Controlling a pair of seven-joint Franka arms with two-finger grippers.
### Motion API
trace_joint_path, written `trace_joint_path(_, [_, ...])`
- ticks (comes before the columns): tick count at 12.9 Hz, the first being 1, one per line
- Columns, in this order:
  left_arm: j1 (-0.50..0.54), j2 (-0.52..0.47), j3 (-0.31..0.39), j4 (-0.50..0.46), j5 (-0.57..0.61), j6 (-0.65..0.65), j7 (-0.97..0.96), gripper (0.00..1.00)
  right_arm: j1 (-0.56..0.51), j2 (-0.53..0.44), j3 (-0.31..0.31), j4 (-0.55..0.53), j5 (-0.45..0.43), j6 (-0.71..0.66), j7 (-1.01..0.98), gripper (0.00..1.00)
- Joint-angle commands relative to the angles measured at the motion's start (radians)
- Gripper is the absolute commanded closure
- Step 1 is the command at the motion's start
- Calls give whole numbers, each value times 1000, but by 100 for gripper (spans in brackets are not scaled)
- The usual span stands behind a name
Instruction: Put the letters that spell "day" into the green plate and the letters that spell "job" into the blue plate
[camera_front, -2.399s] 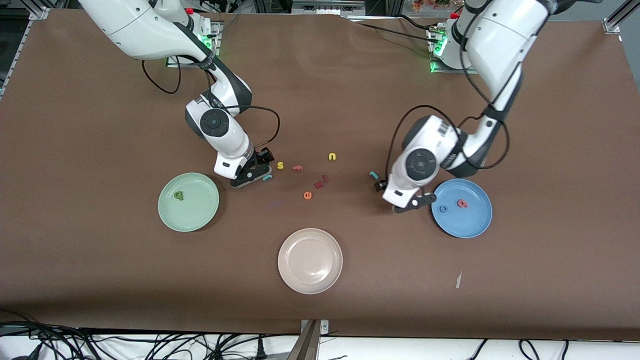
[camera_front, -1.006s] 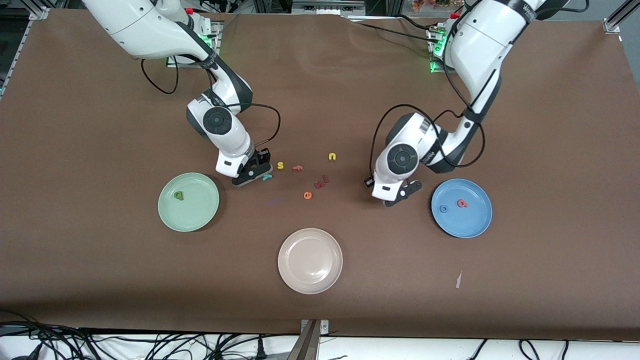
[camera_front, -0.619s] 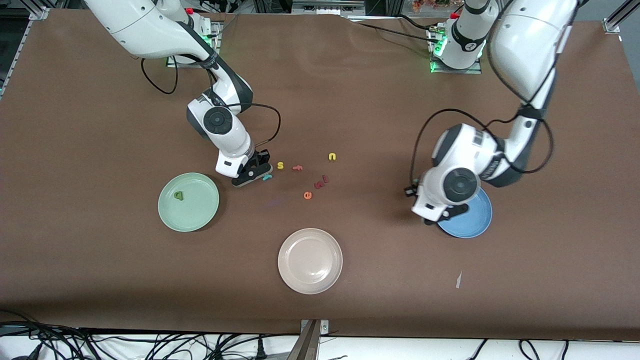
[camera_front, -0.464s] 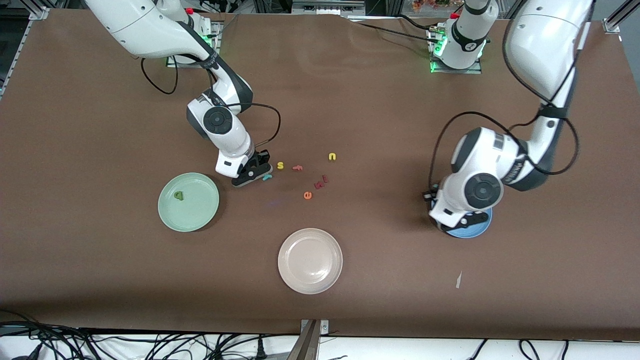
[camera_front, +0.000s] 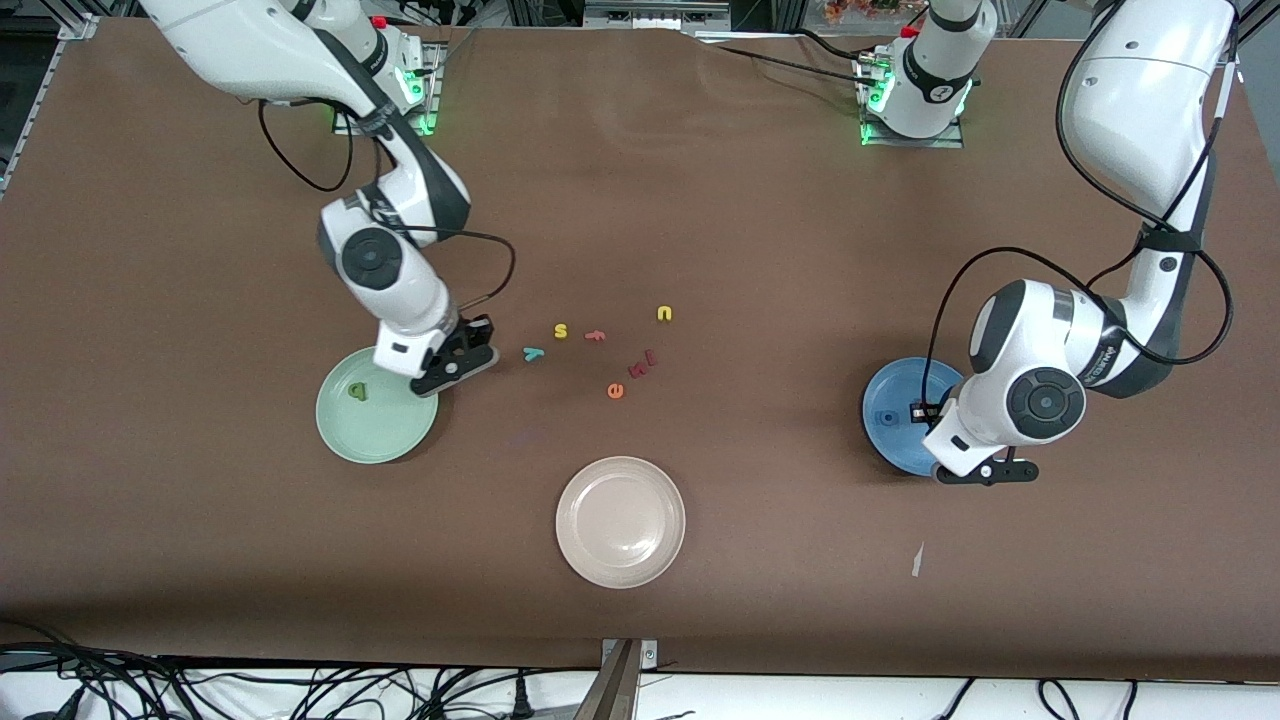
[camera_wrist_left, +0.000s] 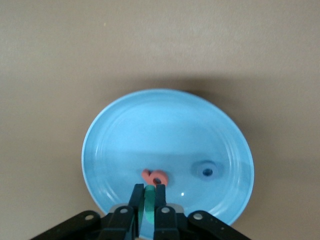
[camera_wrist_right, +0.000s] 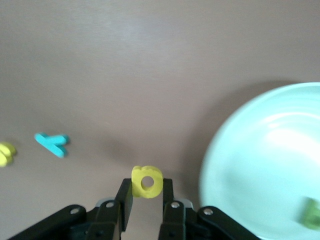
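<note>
My left gripper (camera_wrist_left: 148, 192) hangs over the blue plate (camera_wrist_left: 125, 125), pinching the teal j (camera_wrist_left: 149, 207). My right gripper (camera_wrist_right: 145, 192), clamping the yellow a (camera_wrist_right: 146, 181), hovers beside the green plate (camera_wrist_right: 260, 150).

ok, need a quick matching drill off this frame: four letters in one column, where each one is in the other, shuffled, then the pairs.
Letters:
1. yellow "a"
2. teal "j"
3. dark green "d"
4. teal-blue "y"

Places:
A. lying in the green plate
B. on the bare table, beside the yellow "s"
C. pinched in the left hand, over the blue plate
D. pinched in the right hand, near the green plate's rim

Pairs: 1-D, 2-C, 3-A, 4-B
</note>
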Motion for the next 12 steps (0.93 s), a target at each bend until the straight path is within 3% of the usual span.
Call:
trace_joint_path(1, [22, 15, -10, 15, 25, 20, 62, 0, -80, -37, 8, 25, 40, -88, -169, 72])
trace_joint_path(3, [25, 8, -13, 15, 24, 20, 71, 0, -122, -8, 3, 25, 41, -71, -241, 69])
trace_joint_path(4, [25, -1, -17, 15, 24, 17, 69, 0, -136, 12, 3, 22, 41, -45, -243, 57])
trace_joint_path(5, [22, -21, -20, 16, 24, 12, 69, 0, -136, 13, 3, 22, 41, -36, -231, 34])
trace_joint_path(9, [21, -170, -42, 16, 21, -79, 69, 0, -127, 20, 45, 32, 43, -33, -113, 28])
trace_joint_path(12, [16, -282, -47, 16, 15, -95, 111, 0, -9, 73, 49, 97, 41, -28, 70, 26])
